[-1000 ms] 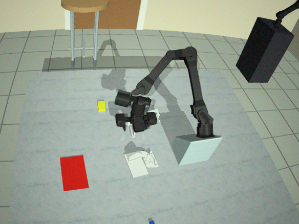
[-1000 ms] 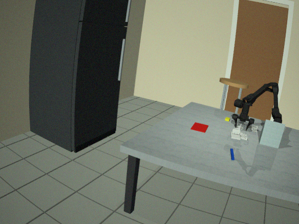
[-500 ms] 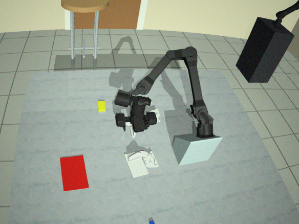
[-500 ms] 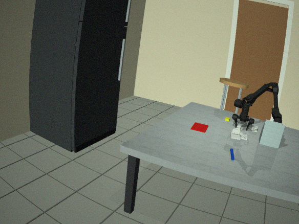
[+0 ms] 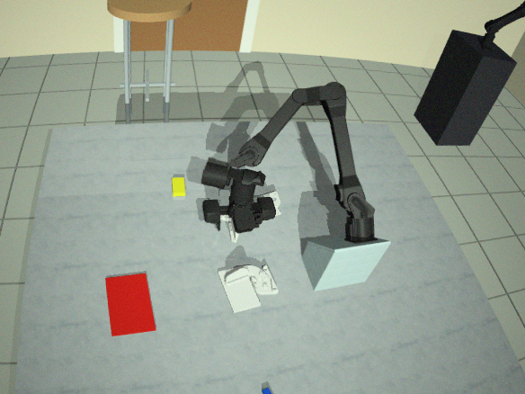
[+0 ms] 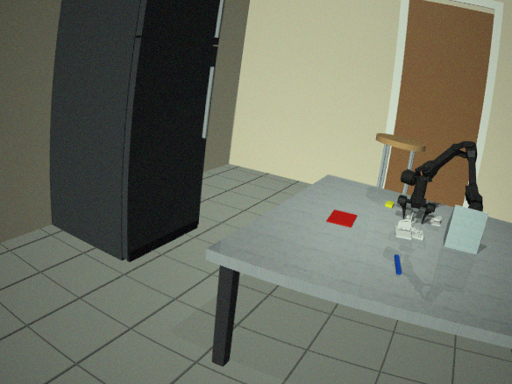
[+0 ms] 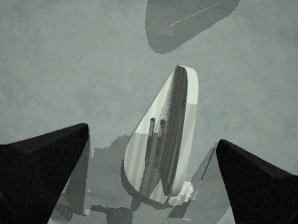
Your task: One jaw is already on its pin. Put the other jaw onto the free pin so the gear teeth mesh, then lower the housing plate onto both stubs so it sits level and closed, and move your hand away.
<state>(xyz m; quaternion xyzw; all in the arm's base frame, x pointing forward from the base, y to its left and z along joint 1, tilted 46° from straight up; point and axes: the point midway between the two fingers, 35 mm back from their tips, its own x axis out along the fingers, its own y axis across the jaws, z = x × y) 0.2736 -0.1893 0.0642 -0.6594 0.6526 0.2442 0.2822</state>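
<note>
My gripper [image 5: 238, 226] [image 6: 414, 220] [image 7: 154, 139] is open and empty, pointing down over the loose white jaw [image 5: 233, 232] [image 7: 192, 102]. In the wrist view that jaw lies between the two spread fingers, with space on both sides and its small gear teeth at the lower end. The white base [image 5: 244, 297] [image 6: 403, 233] stands nearer the table's front, with the other jaw at its back; its free pin and stubs are too small to tell apart. A second loose white part [image 5: 277, 203] [image 6: 436, 221], which looks like the housing plate, lies right of the gripper, partly hidden in the top view.
A yellow block [image 5: 178, 186] [image 6: 389, 204] lies left of the gripper. A red sheet [image 5: 130, 304] [image 6: 342, 218] lies left of the base. A blue bar [image 5: 267, 390] [image 6: 397, 264] lies toward the front. The pale block [image 5: 351, 265] [image 6: 465, 230] under the arm's foot stands to the right.
</note>
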